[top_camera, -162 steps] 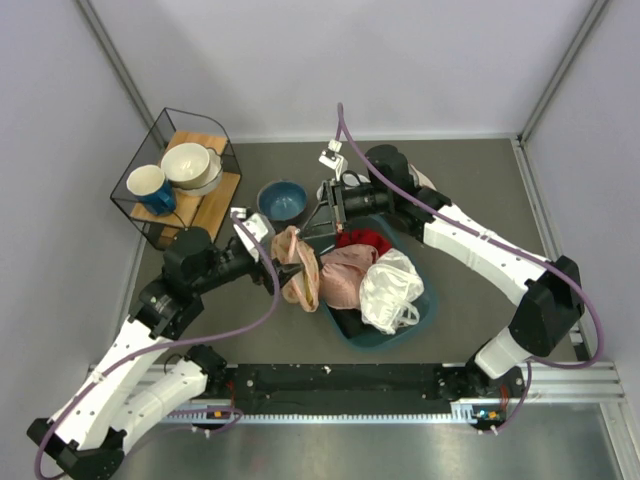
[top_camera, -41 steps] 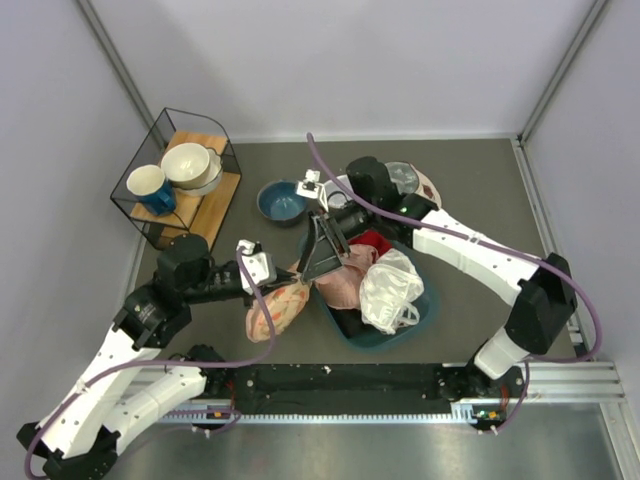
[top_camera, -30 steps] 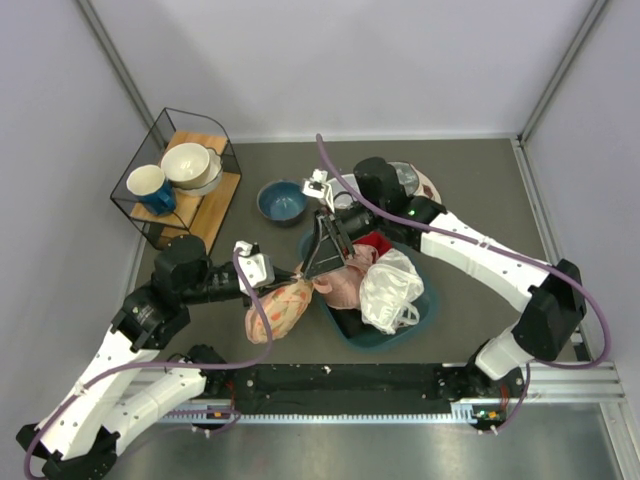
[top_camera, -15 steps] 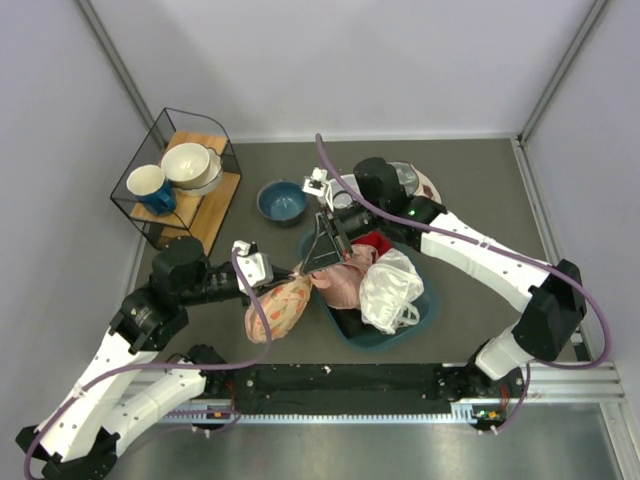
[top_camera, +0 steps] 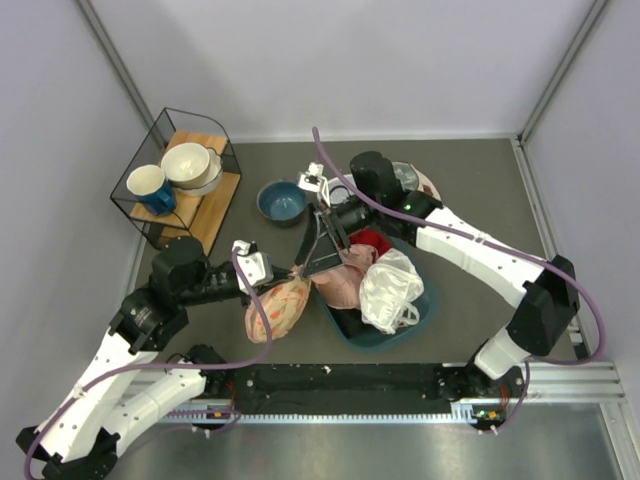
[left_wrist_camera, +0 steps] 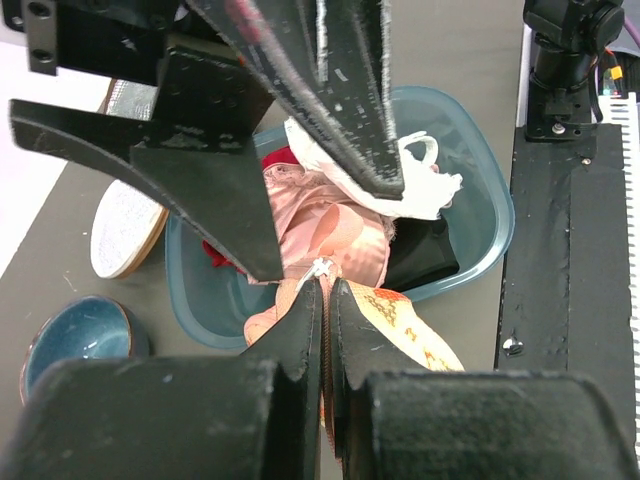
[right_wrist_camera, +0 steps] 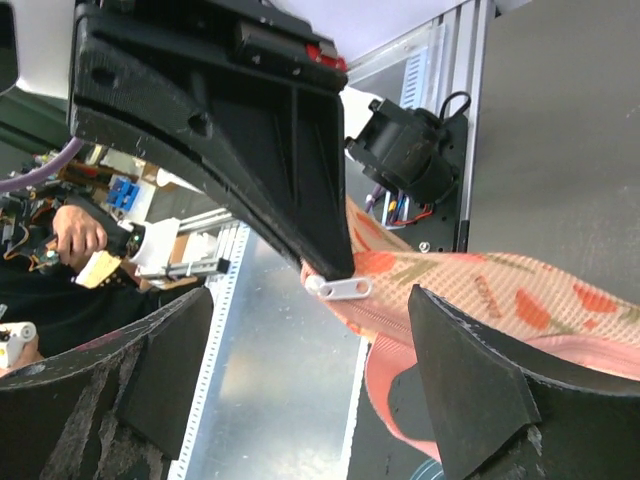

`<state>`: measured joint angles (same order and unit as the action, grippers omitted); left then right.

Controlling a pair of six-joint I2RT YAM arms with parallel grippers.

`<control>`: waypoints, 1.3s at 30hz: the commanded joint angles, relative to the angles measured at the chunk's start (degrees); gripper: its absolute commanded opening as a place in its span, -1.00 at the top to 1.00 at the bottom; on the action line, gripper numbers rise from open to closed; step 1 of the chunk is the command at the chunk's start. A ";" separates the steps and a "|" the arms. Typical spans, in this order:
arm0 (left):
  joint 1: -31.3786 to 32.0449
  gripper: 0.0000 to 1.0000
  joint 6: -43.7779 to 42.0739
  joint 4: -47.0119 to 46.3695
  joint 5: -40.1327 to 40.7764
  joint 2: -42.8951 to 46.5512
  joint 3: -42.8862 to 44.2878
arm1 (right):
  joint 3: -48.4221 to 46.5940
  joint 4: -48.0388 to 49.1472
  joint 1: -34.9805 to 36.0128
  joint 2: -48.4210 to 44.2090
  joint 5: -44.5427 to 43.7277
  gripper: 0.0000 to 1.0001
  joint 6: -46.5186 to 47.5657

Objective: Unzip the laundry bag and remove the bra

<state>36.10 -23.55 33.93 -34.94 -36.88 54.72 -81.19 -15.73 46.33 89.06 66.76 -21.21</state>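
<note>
The left end effector point(left_wrist_camera: 322, 300) is clenched on the edge of the puffed-out peach-pink fabric laundry bag with orange-red print point(left_wrist_camera: 405, 335). It holds the bag beside the teal plastic basin point(left_wrist_camera: 495, 205) on the grey desk point(top_camera: 480, 170), apparently to steady the zip. The right end effector point(right_wrist_camera: 310, 298) is released, its fingers either side of the small metal zip pull point(right_wrist_camera: 340, 288). The bra is not visible and is presumably inside the bag. How far the zip has run is unclear.

Mine are two: left end effector point(top_camera: 290, 272) and right end effector point(top_camera: 320, 265). Beyond them I count one laundry bag point(top_camera: 275, 310), one teal basin point(top_camera: 400, 335), one blue bowl point(top_camera: 281, 200), one blue mug point(top_camera: 148, 188), one wire rack point(top_camera: 220, 202), one white bundle point(top_camera: 388, 290), one pink lacy garment point(top_camera: 340, 285).
</note>
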 commanded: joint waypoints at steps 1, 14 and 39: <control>-0.06 1.00 -0.44 -3.26 -2.24 0.06 1.00 | -4.59 2.28 0.34 2.08 0.91 -0.62 -0.06; -0.06 1.00 -0.88 -2.82 -2.77 -0.21 1.18 | -2.49 2.81 1.49 -0.27 6.97 -0.56 1.17; -0.06 1.00 -0.62 -2.73 -1.63 0.32 1.00 | 0.24 2.19 1.49 -2.66 -1.18 -0.13 0.56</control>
<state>36.14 -23.83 33.93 -36.47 -37.12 54.72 -80.88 -14.44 47.13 86.74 70.67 -20.27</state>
